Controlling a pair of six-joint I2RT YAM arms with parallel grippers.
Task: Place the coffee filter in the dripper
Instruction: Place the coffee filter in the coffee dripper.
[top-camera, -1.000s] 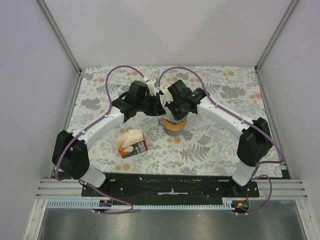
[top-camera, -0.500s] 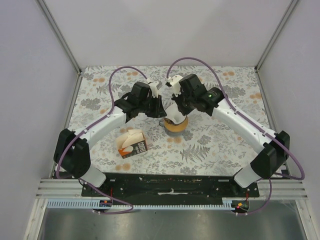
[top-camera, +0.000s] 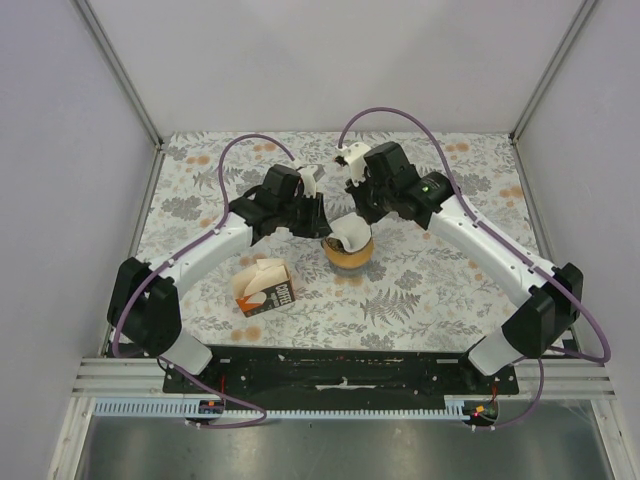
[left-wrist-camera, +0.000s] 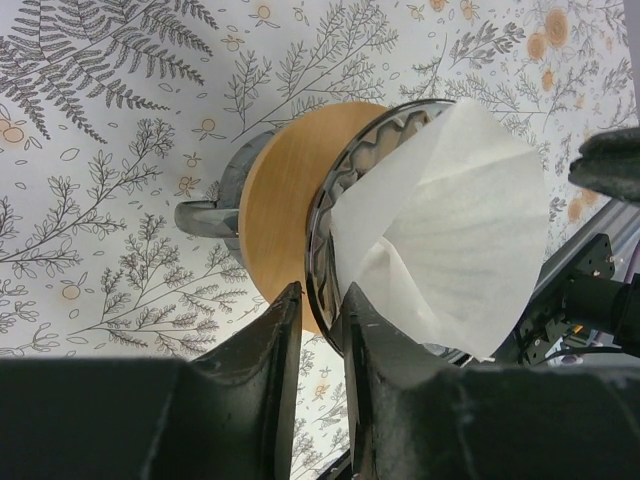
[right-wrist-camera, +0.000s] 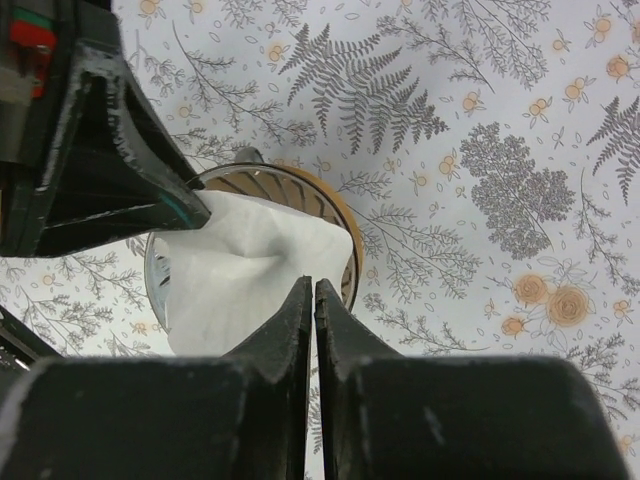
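Rim of dark wire cone dripper (left-wrist-camera: 380, 145) clamped in left hand (left-wrist-camera: 320, 298); white paper cone filter (left-wrist-camera: 450, 220) sits inside, poking out; right hand (right-wrist-camera: 312, 285) has fingers pressed together

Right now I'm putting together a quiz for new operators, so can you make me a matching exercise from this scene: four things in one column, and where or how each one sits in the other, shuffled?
Things
1. filter
2. dripper
3. carton
4. tan ring

Places or states
A. off by itself, touching nothing else
B. white, poking partly out of the dripper
C. directly under the dripper
D. rim pinched by the left fingers

Pairs: 1-B, 2-D, 3-A, 4-C
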